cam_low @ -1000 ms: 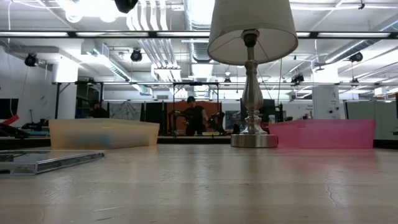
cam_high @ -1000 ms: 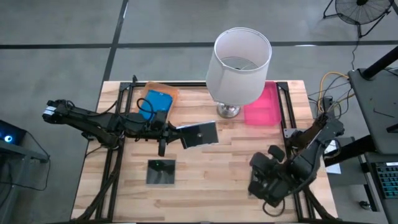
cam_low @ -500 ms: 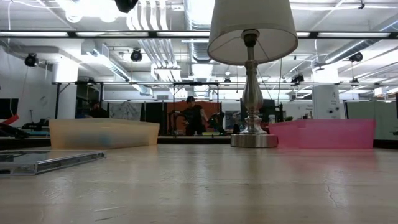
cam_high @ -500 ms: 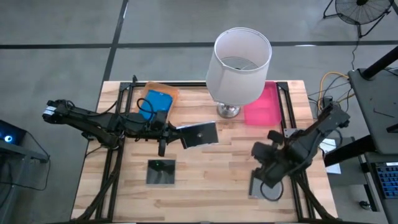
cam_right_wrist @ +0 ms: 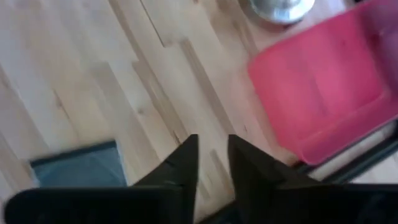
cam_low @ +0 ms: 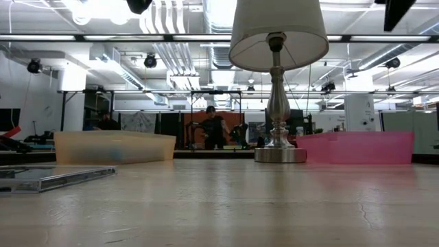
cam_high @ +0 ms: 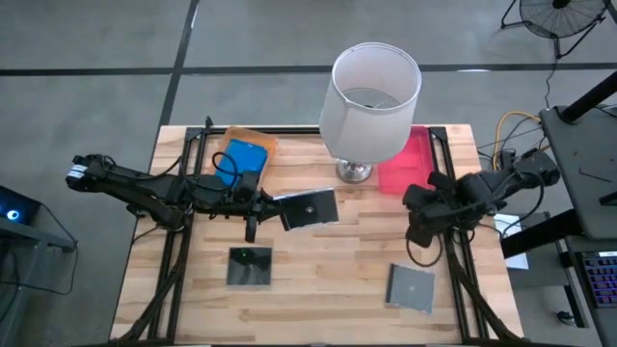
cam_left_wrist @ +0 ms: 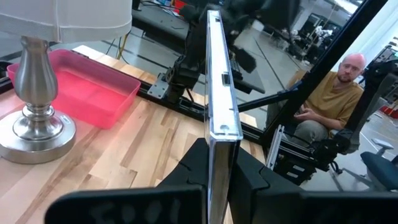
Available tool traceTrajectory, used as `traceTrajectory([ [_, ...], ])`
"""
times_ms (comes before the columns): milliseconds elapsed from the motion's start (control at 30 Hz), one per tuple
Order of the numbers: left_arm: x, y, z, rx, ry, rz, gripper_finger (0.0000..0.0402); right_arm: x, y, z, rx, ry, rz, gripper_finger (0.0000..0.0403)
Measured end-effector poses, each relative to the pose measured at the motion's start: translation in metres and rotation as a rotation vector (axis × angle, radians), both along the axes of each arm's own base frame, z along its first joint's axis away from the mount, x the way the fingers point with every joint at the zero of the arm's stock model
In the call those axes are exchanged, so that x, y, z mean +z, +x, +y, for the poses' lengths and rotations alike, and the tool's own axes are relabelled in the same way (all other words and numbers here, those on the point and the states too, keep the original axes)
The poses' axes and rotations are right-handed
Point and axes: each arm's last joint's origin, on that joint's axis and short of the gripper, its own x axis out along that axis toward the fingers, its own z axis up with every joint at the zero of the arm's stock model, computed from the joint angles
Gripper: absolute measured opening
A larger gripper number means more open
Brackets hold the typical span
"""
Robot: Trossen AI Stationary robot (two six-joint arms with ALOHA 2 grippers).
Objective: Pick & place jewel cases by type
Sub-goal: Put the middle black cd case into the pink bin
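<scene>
Your left gripper (cam_high: 273,201) is clamped on a dark square case (cam_high: 310,208), holding it above the middle of the table (cam_high: 328,260). That carry is the step in hand; I judge the next move must bring this case to whichever tray (cam_high: 408,162) takes the square kind, passing the lamp (cam_high: 371,92) cleanly.

Your right gripper (cam_high: 417,220) hangs near the pink tray with nothing between its fingers, which stand slightly apart. One square case (cam_high: 412,287) lies below it on the table, another (cam_high: 250,267) lies left of centre, and a blue case (cam_high: 241,159) sits in the orange tray (cam_high: 253,141).

The left wrist view shows the held case (cam_left_wrist: 219,81) edge-on and upright, pinched by its lower edge; the overhead camera cannot tell you that. The low view shows only the right gripper, at its top edge.
</scene>
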Motion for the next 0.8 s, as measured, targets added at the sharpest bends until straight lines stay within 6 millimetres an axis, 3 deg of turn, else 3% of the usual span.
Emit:
traceTrajectory([
  [233,0.000,0.000,0.000,0.001,-0.008,0.000,0.0002,-0.028,0.007,-0.018,0.075,-0.060,0.150,0.0190],
  [367,0.000,0.000,0.000,0.002,-0.014,0.000,0.0002,-0.041,0.011,-0.030,0.120,-0.044,0.179,0.0226],
  [533,0.000,0.000,0.000,0.004,-0.030,-0.001,0.0002,-0.060,0.018,-0.051,0.159,0.002,0.165,0.0247],
  [800,0.000,0.000,0.000,0.005,-0.037,-0.001,0.0002,-0.087,0.021,-0.091,0.201,0.006,0.202,0.0244],
])
